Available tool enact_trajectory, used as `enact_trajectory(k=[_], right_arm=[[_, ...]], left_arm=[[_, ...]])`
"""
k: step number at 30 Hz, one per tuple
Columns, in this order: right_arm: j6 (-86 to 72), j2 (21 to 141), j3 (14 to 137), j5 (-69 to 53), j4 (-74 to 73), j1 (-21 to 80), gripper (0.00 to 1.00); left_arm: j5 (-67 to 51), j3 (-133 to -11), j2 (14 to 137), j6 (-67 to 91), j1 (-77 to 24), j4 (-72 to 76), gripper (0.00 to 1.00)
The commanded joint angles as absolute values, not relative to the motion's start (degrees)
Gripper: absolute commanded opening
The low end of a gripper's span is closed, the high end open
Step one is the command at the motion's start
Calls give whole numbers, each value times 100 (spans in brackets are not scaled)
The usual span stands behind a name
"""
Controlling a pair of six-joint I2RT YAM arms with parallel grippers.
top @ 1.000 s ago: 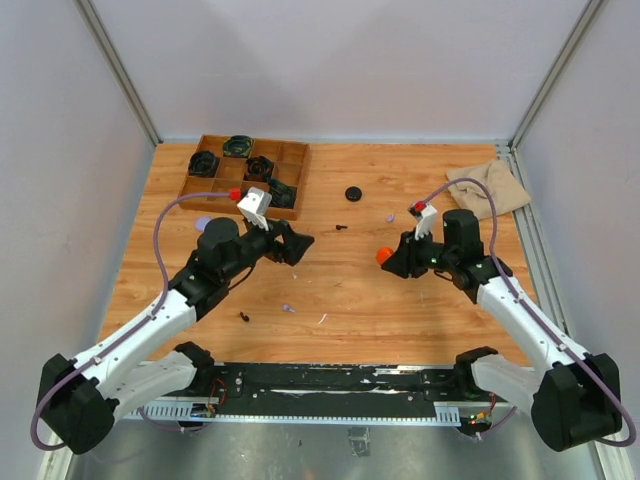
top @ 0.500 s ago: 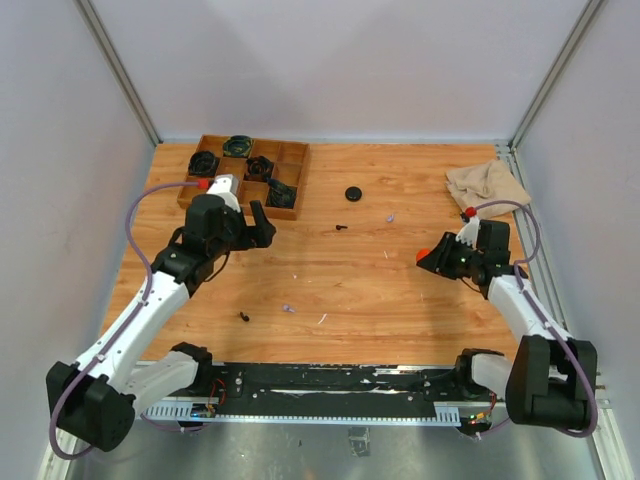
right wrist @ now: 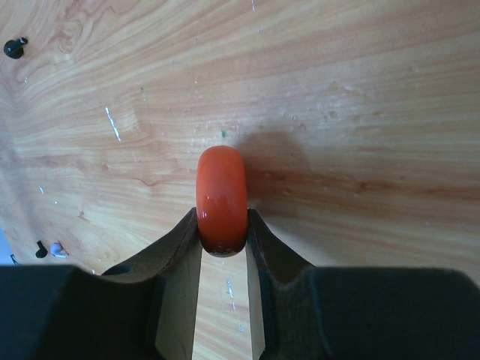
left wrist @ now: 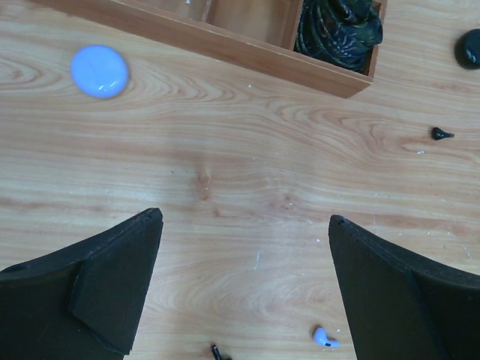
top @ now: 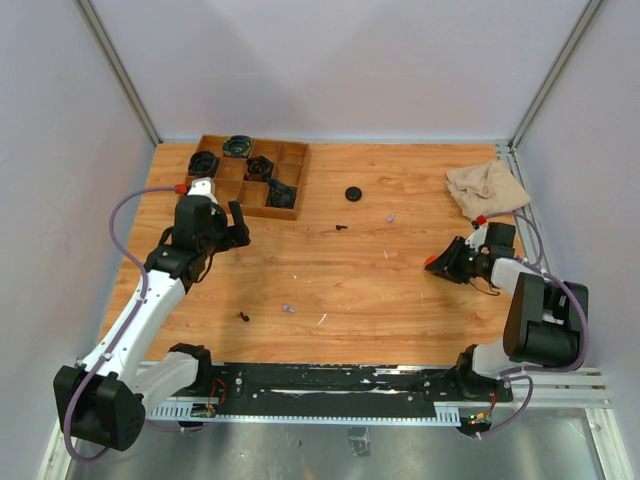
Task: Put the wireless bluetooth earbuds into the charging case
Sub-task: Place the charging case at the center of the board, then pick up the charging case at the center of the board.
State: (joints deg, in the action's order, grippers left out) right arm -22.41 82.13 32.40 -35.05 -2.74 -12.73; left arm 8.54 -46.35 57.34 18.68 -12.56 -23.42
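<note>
My right gripper (top: pixel 441 263) is shut on an orange-red round case (right wrist: pixel 221 191), held edge-on just above the wood at the right side; the right wrist view shows the gripper (right wrist: pixel 223 219) pinching the case's lower edge. My left gripper (top: pixel 236 224) is open and empty near the tray; the left wrist view shows it (left wrist: pixel 246 219) over bare wood. A lavender round case (left wrist: pixel 99 71) lies below the tray. A black round case (top: pixel 352 193) lies mid-table. Black earbuds (top: pixel 342 227) (top: pixel 245 316) and lavender earbuds (top: pixel 288 308) (top: pixel 389 216) lie loose. No orange-red earbuds show.
A wooden compartment tray (top: pixel 295 180) at the back left holds dark bundled items. A beige cloth (top: pixel 487 187) lies at the back right. Thin pale slivers are scattered on the wood. Walls close in the table on three sides.
My left arm has swung back and left toward the tray. My right arm has carried the orange-red case rightward toward the table's right edge.
</note>
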Motion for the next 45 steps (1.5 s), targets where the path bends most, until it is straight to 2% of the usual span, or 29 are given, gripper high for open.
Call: enact_trajectory(k=[1, 3, 6, 9, 16, 22, 28, 31, 40, 45], right_arm=[[-2250, 8471, 3413, -3585, -102, -1439, 27], [-2210, 8496, 3431, -3509, -177, -1457, 34], [-2161, 8394, 3444, -3329, -316, -1470, 52], [-2115, 8274, 3473, -3094, -515, -1481, 65], [-1994, 7688, 3441, -2449, -1032, -1469, 81], [-1870, 6724, 3313, -2335, -1140, -1276, 88], [-1521, 5872, 3298, -1974, -1110, -349, 97], [-1581, 5597, 3042, -2226, -697, -164, 100], [-1516, 5199, 2848, -2495, -392, 86, 99], [-1512, 5070, 2819, -2505, -408, 96, 99]], left_arm=[[1176, -4564, 5573, 1754, -1196, -2287, 98], [1163, -4546, 5564, 1734, -1182, -2285, 98], [1074, -4519, 5547, 1697, -1178, -2258, 98], [1071, -4511, 5539, 1696, -1169, -2249, 98], [1126, -4491, 5557, 1696, -1160, -2233, 98], [1149, -4538, 5788, 1726, -1053, -2225, 99], [907, -4672, 6188, 1904, -698, -2205, 99], [654, -4737, 6471, 2073, -397, -2135, 99], [909, -5262, 7554, 2295, 70, -1862, 99], [1460, -5641, 8350, 2582, 350, -1713, 96]])
